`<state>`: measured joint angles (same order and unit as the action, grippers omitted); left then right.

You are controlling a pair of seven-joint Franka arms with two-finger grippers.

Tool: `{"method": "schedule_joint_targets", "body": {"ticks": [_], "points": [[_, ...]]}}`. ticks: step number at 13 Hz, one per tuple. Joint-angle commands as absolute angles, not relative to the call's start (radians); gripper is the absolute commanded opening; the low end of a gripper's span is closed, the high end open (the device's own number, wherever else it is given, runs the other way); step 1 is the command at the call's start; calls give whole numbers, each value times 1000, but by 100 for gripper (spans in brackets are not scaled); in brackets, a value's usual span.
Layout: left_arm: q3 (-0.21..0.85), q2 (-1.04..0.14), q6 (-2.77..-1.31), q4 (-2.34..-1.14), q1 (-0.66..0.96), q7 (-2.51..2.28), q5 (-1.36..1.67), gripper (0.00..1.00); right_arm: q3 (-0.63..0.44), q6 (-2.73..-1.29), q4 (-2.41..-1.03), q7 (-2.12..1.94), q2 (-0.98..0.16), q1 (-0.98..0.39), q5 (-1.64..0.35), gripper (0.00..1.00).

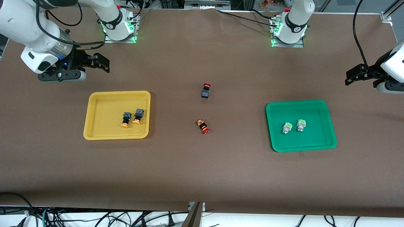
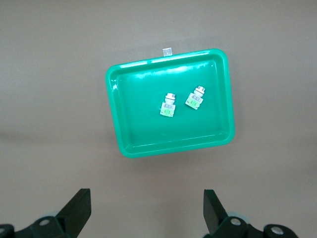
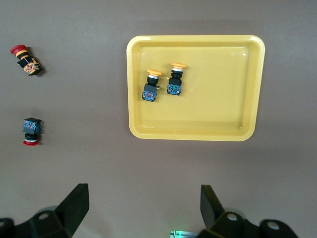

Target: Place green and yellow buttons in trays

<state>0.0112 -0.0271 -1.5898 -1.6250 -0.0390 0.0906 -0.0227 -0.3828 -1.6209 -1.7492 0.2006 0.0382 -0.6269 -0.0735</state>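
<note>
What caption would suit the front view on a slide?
Yellow buttons in yellow tray, green buttons in green tray, red buttons left out.

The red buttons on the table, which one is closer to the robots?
The red button lying farther from the front camera is closer to the robots. The other red button lies nearer that camera, with its cap pointing away from the robots.
</note>
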Motion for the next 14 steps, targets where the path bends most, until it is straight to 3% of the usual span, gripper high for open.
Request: {"method": "schedule_joint_targets", "body": {"ticks": [1,3,9,14], "points": [[14,-23,-1595,-1624,-37,84,0,100,-217,-1634,-1770,196,57,-453,-55,99],[14,-21,-1595,-1624,-37,84,0,100,-138,-1621,-1755,141,58,-350,-57,99],[23,-21,-1595,-1623,-29,86,-11,100,-181,-1523,-1646,87,25,-336,-67,99],[23,-23,-1595,-1623,-29,89,-11,100,-186,-1517,-1637,101,38,-337,-57,99]]}}
